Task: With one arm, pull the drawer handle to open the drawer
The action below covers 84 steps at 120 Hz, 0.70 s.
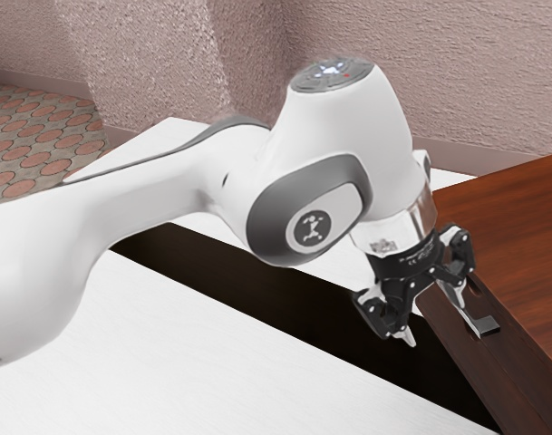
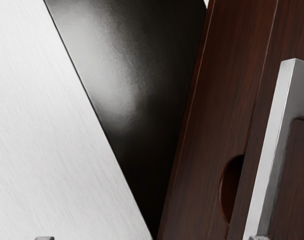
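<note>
Exterior view: gripper (image 1: 434, 317) beside drawer handle (image 1: 481, 321)

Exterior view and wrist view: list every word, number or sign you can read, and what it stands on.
Label on the wrist flange: print too small to read.
White emblem on the arm's grey joint cover: a symbol, no letters.
Drawer front and handle: no text.
</note>
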Each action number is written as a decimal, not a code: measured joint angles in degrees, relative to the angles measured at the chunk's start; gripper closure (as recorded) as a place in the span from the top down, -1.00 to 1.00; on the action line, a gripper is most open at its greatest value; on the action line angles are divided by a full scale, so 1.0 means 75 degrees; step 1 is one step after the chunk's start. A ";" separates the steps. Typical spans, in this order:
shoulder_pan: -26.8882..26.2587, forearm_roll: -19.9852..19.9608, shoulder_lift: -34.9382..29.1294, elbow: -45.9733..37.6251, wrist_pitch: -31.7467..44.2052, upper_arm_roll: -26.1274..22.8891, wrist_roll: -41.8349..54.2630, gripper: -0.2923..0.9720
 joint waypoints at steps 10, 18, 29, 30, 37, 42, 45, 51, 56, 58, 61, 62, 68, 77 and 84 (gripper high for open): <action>-0.0001 0.0004 0.0027 0.0000 0.0047 -0.0007 0.0008 0.16; -0.0003 0.0010 0.0047 0.0022 0.0074 -0.0005 0.0018 0.14; 0.0014 0.0021 0.0112 0.0086 0.0130 -0.0002 0.0055 0.12; 0.0017 0.0022 0.0117 0.0089 0.0136 -0.0002 0.0060 0.12; 0.0049 0.0031 0.0163 0.0114 0.0177 -0.0020 0.0092 0.11; 0.0059 0.0033 0.0188 0.0147 0.0199 -0.0015 0.0113 0.11; 0.0070 0.0034 0.0212 0.0177 0.0211 -0.0011 0.0125 0.11; 0.0091 0.0034 0.0252 0.0212 0.0231 -0.0007 0.0149 0.11; 0.0100 0.0033 0.0283 0.0230 0.0245 -0.0002 0.0167 0.10; 0.0106 0.0033 0.0294 0.0234 0.0249 -0.0004 0.0174 0.10; 0.0110 0.0033 0.0308 0.0239 0.0256 -0.0004 0.0184 0.10; 0.0112 0.0032 0.0312 0.0238 0.0258 -0.0005 0.0188 0.10; 0.0119 0.0022 0.0339 0.0236 0.0269 -0.0006 0.0216 0.10; 0.0125 0.0006 0.0363 0.0195 0.0314 -0.0009 0.0257 0.10; 0.0148 0.0000 0.0375 0.0163 0.0344 -0.0013 0.0285 0.09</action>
